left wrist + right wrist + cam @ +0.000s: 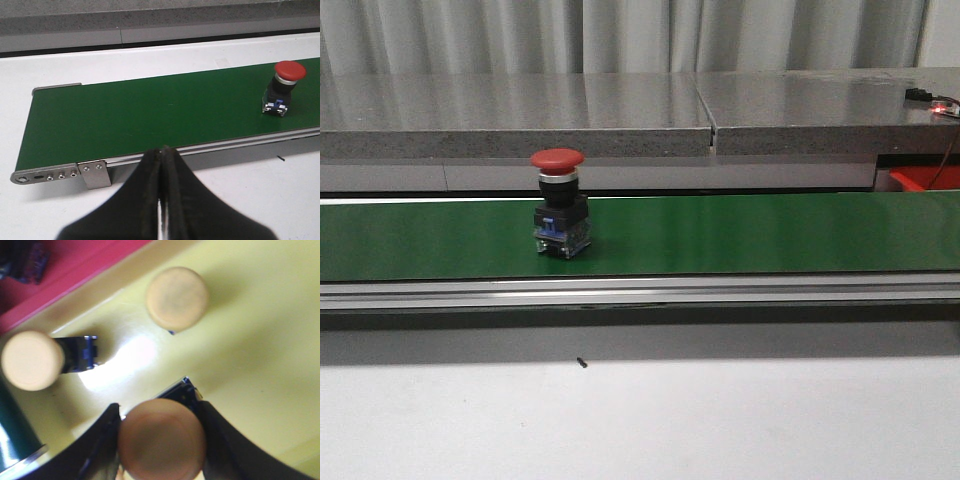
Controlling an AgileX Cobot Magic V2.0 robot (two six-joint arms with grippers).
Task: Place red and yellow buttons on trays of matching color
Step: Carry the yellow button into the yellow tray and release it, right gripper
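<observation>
Green conveyor belt [740, 235] runs across the white table [720, 420] with a grey stone ledge [520, 115] behind it. Over the yellow tray [260, 330], the right gripper [161, 440] grasps a yellow button [161, 442], with two more yellow buttons [177, 298] nearby and the red tray [75, 265] beyond. The left gripper [161, 165] is clenched and empty before the belt, well apart from the upright red button [560, 205].
</observation>
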